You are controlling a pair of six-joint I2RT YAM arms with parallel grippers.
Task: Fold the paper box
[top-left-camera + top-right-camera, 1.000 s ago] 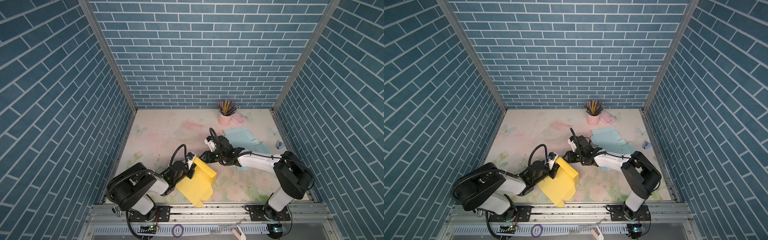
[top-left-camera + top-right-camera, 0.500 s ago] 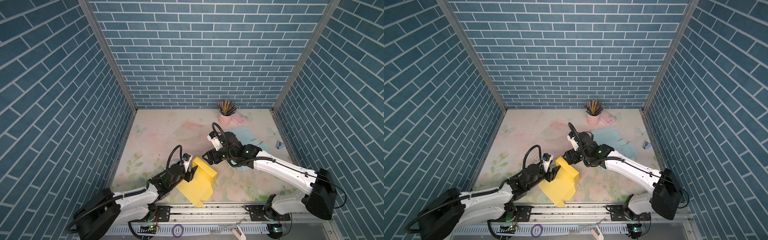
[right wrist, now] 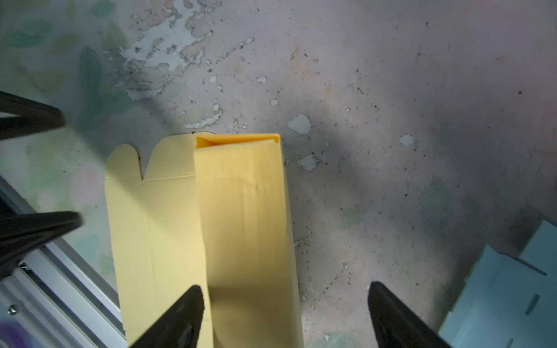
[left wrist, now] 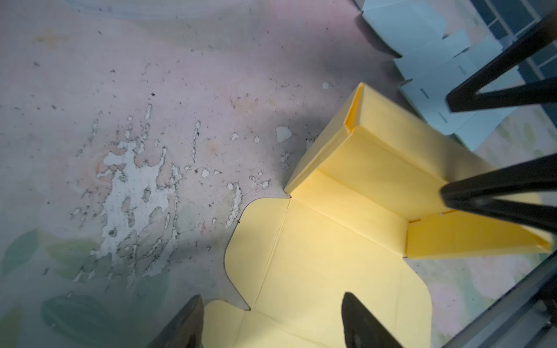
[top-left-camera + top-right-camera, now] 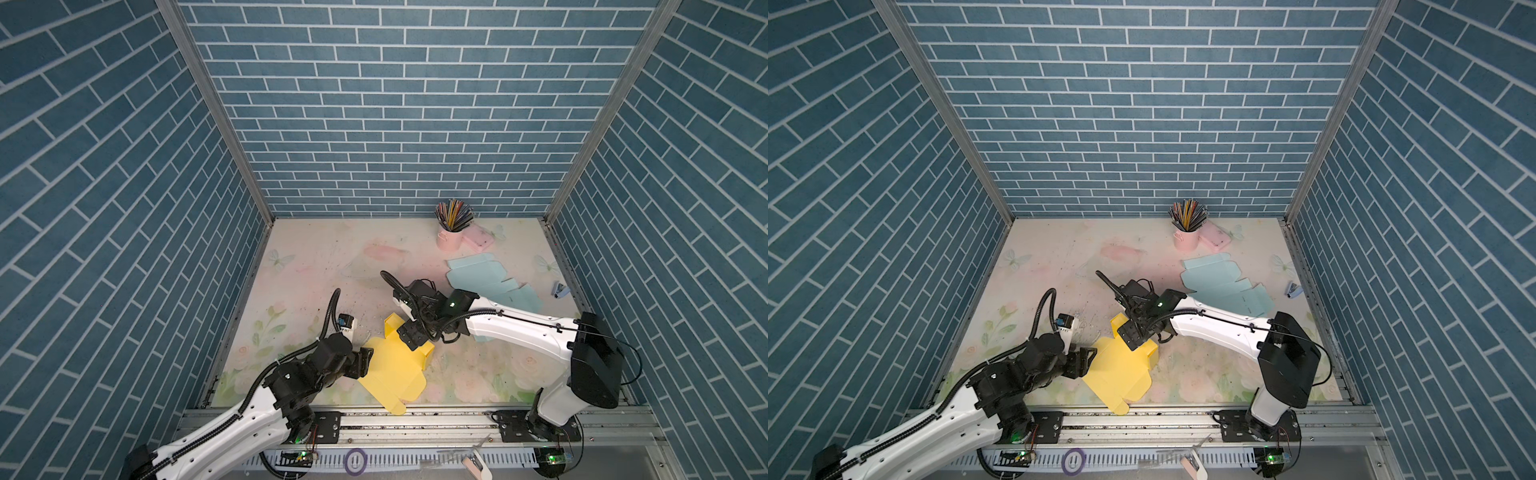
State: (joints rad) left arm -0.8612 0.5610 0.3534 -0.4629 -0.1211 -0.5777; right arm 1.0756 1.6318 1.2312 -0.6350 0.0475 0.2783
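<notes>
The yellow paper box (image 5: 395, 374) (image 5: 1117, 374) lies partly folded near the table's front edge. One long wall is folded up into a hollow strip (image 3: 247, 211), and the rest lies flat with rounded flaps (image 4: 316, 256). My left gripper (image 5: 366, 360) (image 4: 271, 301) stands open at the box's left edge, its fingers spread over a flat flap and gripping nothing. My right gripper (image 5: 412, 337) (image 3: 284, 289) hangs open over the folded wall, one finger on each side and apart from it.
A flat light blue box blank (image 5: 490, 278) lies at the right, behind my right arm. A pink cup of pencils (image 5: 451, 235) and a pink case (image 5: 478, 240) stand at the back. A small blue stapler (image 5: 559, 289) lies by the right wall. The metal rail (image 5: 436, 415) borders the front.
Both grippers have opened wide and let go of the yellow box. The box stays in place with its wall still folded up.
</notes>
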